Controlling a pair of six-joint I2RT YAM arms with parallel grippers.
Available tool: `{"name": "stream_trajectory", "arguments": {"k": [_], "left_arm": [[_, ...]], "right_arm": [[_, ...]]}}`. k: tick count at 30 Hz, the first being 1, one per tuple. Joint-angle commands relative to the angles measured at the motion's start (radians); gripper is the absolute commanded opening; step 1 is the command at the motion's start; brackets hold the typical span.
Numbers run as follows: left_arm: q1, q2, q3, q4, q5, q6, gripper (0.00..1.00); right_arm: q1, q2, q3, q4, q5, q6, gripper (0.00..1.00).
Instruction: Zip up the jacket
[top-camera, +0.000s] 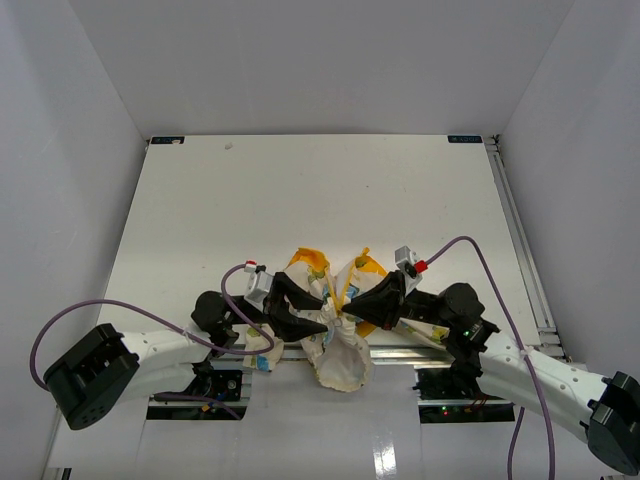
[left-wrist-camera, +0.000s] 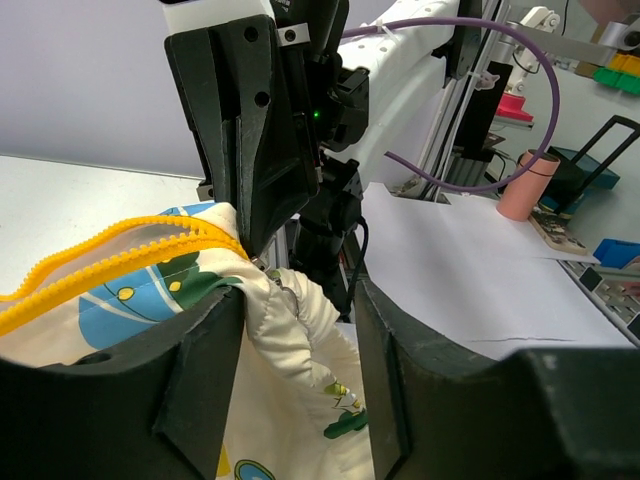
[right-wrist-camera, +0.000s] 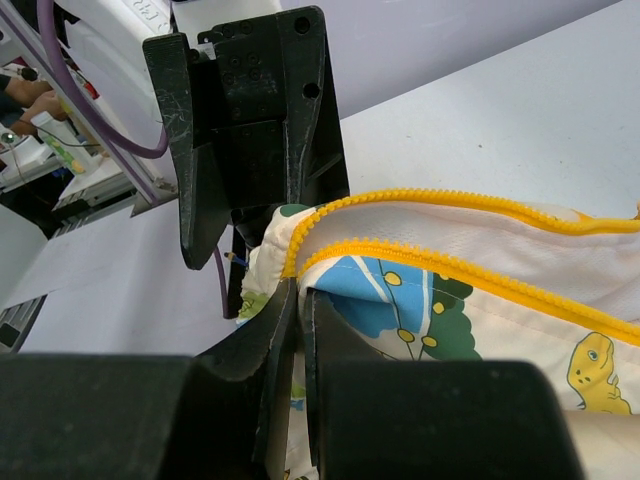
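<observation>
Right claw (right-wrist-camera: 300, 292) pinches the jacket (top-camera: 342, 365) by its yellow zipper (right-wrist-camera: 450, 265); left claw (left-wrist-camera: 297, 300) gapes wide around the fabric. Jacket sits bunched at the white table's (top-camera: 300, 190) near edge; plain white walls (top-camera: 300, 60) enclose the table.

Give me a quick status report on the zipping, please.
Right tool shut on jacket edge. Left tool open, straddling it. Zipper teeth apart. Nothing in the way.

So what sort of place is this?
Probably a robotics lab: two arms bolted to a white table handling a jacket, plain white walls around it, cluttered bench beyond.
</observation>
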Motion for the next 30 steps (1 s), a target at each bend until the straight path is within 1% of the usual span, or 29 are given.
{"name": "stream_trajectory", "arguments": {"k": [1,4,7,10,16,20,26,30], "left_arm": [[0.000,-0.026,0.053,0.202,-0.025,0.003,0.62],[-0.001,-0.032,0.085,0.114,-0.028,0.017,0.63],[-0.001,-0.018,0.105,0.069,-0.025,0.023,0.62],[-0.001,-0.002,0.124,0.044,-0.018,0.021,0.58],[-0.002,0.013,0.172,-0.095,-0.001,0.053,0.51],[-0.003,-0.023,0.180,-0.186,-0.019,0.090,0.53],[-0.003,-0.118,0.183,-0.318,-0.017,0.101,0.56],[-0.004,-0.149,0.162,-0.366,-0.023,0.095,0.59]], "right_arm": [[-0.003,0.005,0.008,0.086,0.001,0.007,0.08],[-0.001,0.009,0.001,0.099,0.003,0.010,0.08],[-0.001,0.013,-0.001,0.108,0.003,0.013,0.08],[-0.002,0.018,0.000,0.113,0.003,0.014,0.08],[-0.003,0.025,-0.003,0.118,0.007,0.016,0.08],[-0.003,0.015,-0.004,0.105,0.019,0.009,0.08],[-0.001,-0.005,0.008,0.075,0.027,-0.005,0.08],[-0.002,-0.026,0.009,0.060,0.031,-0.010,0.08]]}}
